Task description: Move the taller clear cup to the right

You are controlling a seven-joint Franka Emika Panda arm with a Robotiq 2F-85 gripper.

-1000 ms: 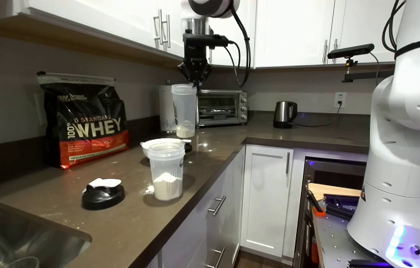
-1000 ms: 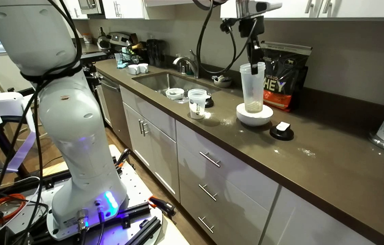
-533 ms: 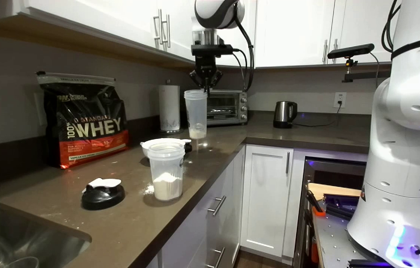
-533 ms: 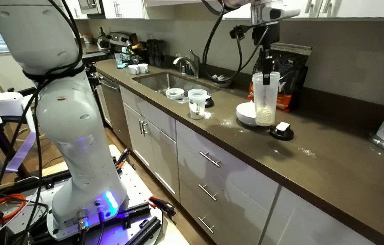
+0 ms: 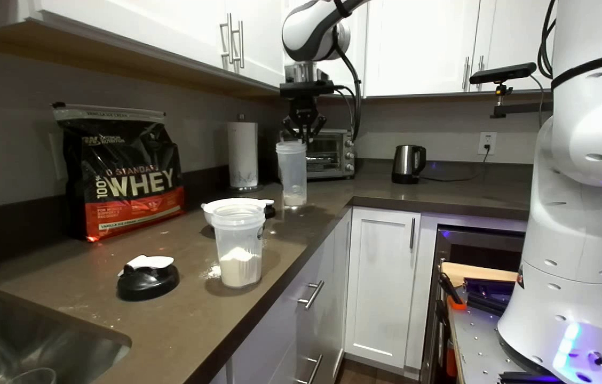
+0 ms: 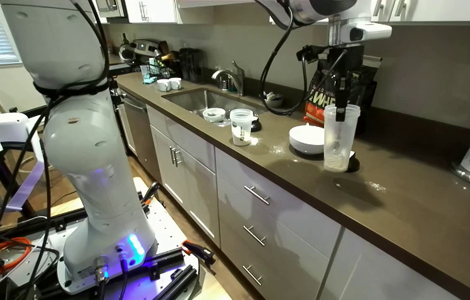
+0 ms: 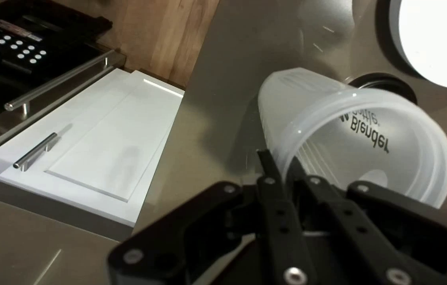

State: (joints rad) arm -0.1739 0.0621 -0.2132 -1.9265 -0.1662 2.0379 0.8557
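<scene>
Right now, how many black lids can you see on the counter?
2: one lid near the sink, and the other lid beside the white bowl, partly behind the taller clear cup in an exterior view. More could be hidden behind the whey bag.

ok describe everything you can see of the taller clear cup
The taller clear cup is tapered, translucent, plastic-looking and lidless, with dark "Blender" lettering and something pale in the bottom. Roughly upright, it seems to hang above the counter, right of the white bowl in both exterior views, the claw pinching its rim.
</scene>
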